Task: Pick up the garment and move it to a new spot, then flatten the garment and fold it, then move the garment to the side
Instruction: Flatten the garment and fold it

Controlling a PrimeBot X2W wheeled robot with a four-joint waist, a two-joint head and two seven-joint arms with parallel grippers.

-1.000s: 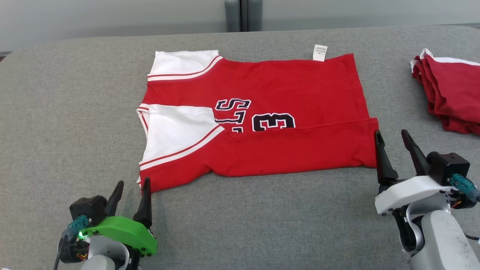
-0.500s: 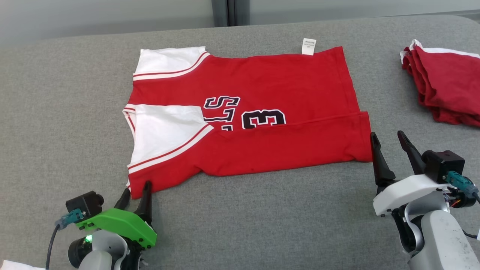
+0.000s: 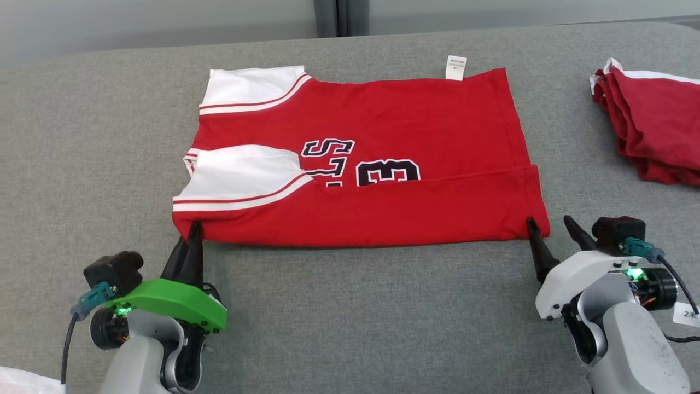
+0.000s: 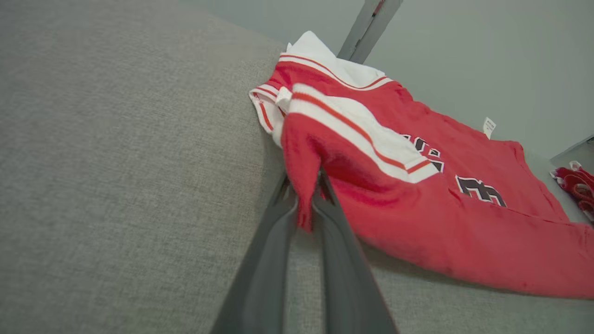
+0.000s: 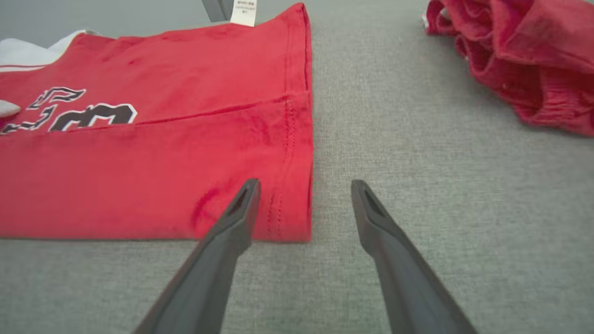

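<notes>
The garment (image 3: pixel 383 137) lies on the grey surface, its near long side folded over the chest letters, white hem tag at the far edge. My left gripper (image 3: pixel 192 232) is shut on the garment's near left corner; in the left wrist view red cloth (image 4: pixel 304 195) is pinched between the fingers and lifted a little. My right gripper (image 3: pixel 548 225) stands open at the near right corner. In the right wrist view one fingertip (image 5: pixel 248 188) is over the hem of the garment (image 5: pixel 139 176) and the other is over bare grey cloth.
A darker red folded cloth (image 3: pixel 651 126) with a white edge lies at the far right, also in the right wrist view (image 5: pixel 524 60). The grey padded surface (image 3: pixel 355 317) stretches wide in front of and left of the garment. A wall runs behind.
The left gripper closed on the near left corner; the near edge is straighter and the sleeve has shifted. The right gripper moved in to the near right corner, staying open.
</notes>
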